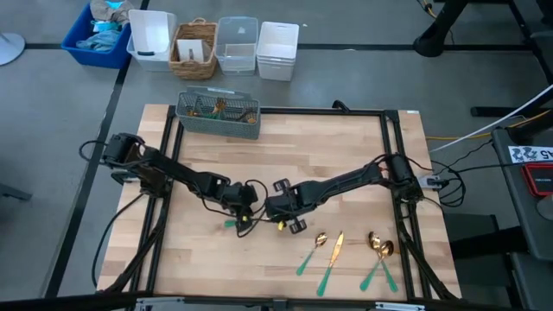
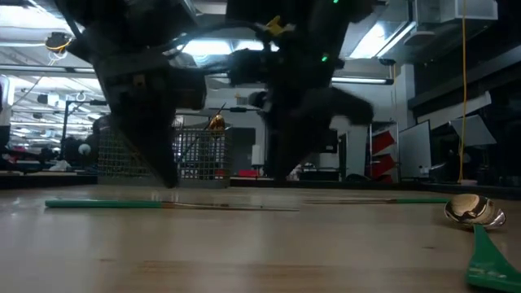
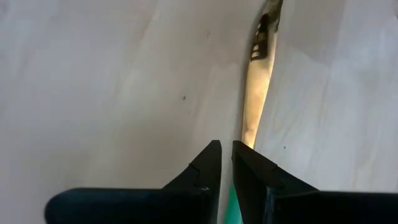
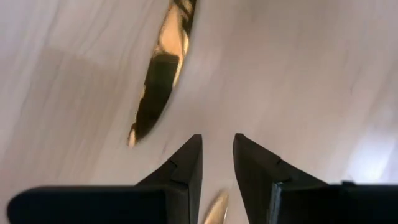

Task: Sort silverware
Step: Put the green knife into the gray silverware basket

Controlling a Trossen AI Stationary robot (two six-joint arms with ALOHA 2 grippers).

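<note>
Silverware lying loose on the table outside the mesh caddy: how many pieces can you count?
5. One sits between the left gripper and right gripper: a knife. Four lie near the front right: spoon, knife, two spoons. The arms may hide others.

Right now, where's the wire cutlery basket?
In the high view the wire basket sits at the table's far edge, left of center, beyond both grippers; a few pieces of silverware are already standing in it.

Glossy gold knife blade (image 3: 256, 87) on smooth matt wood table (image 3: 112, 87)
</note>
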